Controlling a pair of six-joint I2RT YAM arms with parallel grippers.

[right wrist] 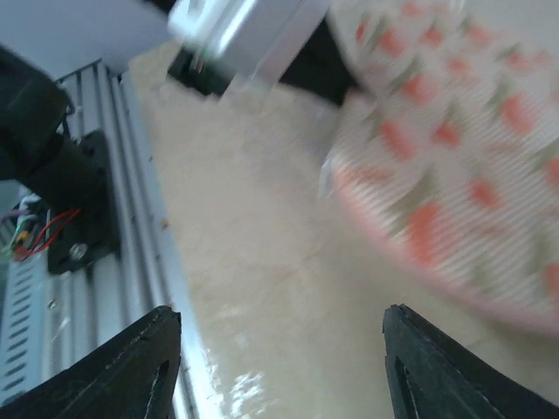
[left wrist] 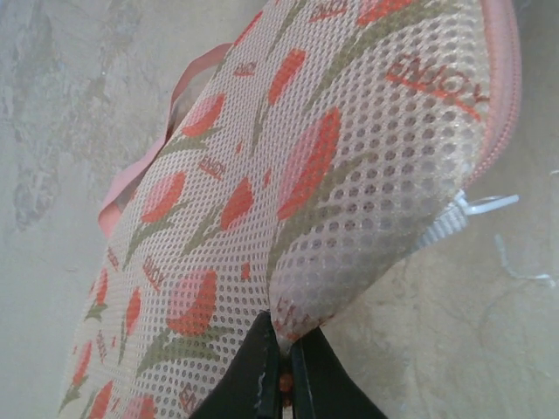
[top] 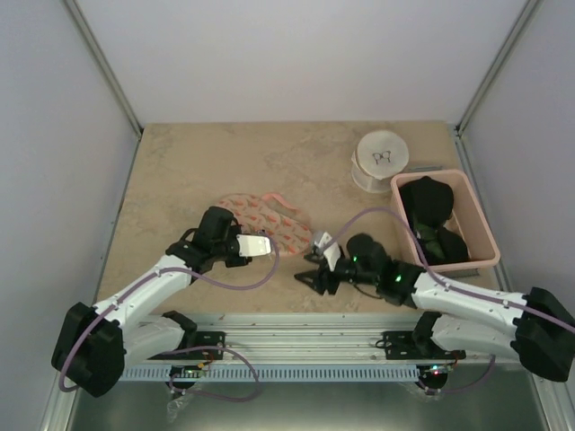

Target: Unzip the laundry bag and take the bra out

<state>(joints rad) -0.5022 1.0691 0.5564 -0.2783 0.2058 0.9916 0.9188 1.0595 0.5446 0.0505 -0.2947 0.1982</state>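
The task is under way. The laundry bag (top: 269, 220) is held up near the middle of the table (top: 180, 171), and its pink zip (left wrist: 511, 105) looks closed along the rim, with a white pull tag (left wrist: 463, 218) sticking out. The left gripper (left wrist: 284, 349) is pinched tight on the bag's near edge, fabric caught between the 2 fingers. The right gripper (right wrist: 279, 367) hovers just beside the bag with its jaws apart and nothing in them. The bra looks to be in the pink bin on the right.
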